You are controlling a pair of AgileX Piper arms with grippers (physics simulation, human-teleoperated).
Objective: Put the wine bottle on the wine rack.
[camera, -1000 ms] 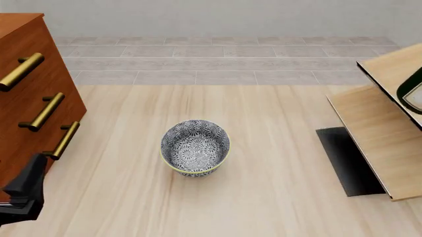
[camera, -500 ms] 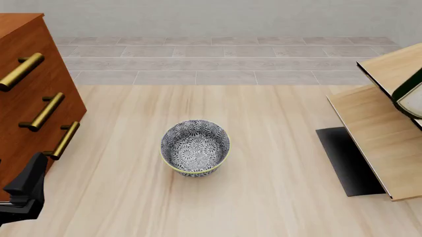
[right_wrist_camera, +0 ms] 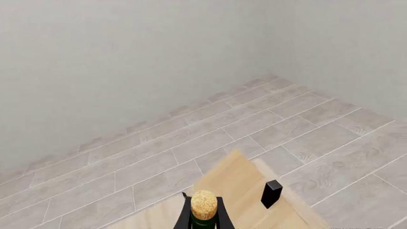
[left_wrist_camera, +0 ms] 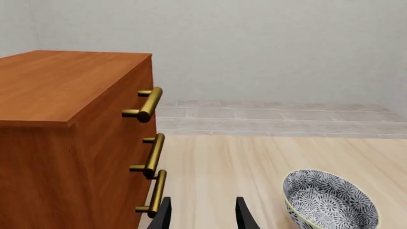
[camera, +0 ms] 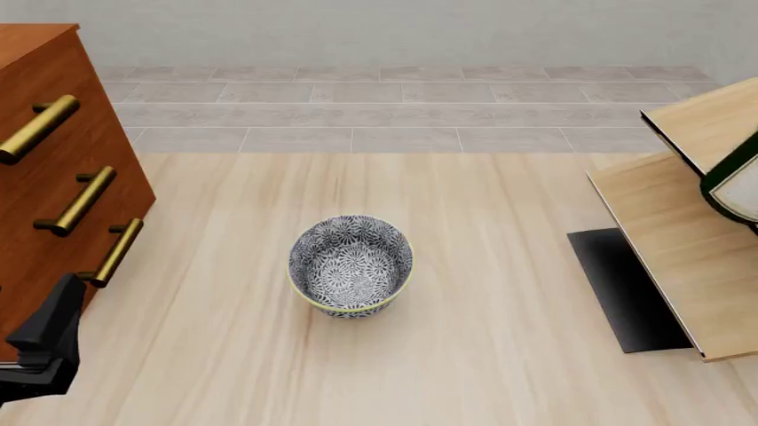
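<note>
So the wine bottle (camera: 737, 182) is already over the wine rack (camera: 693, 257) at the right edge of the front view. The right end effector (right_wrist_camera: 204, 218) pinches its neck just below the cork, long axis running along the fingers. Left end effector (left_wrist_camera: 202, 213) sits spread, well apart.

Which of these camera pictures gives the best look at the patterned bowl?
The front view: the patterned bowl sits whole on the table, seen from above with its inside pattern clear. The left wrist view catches only part of it, cut off at the picture's edge. The right wrist view does not show it at all.
</note>
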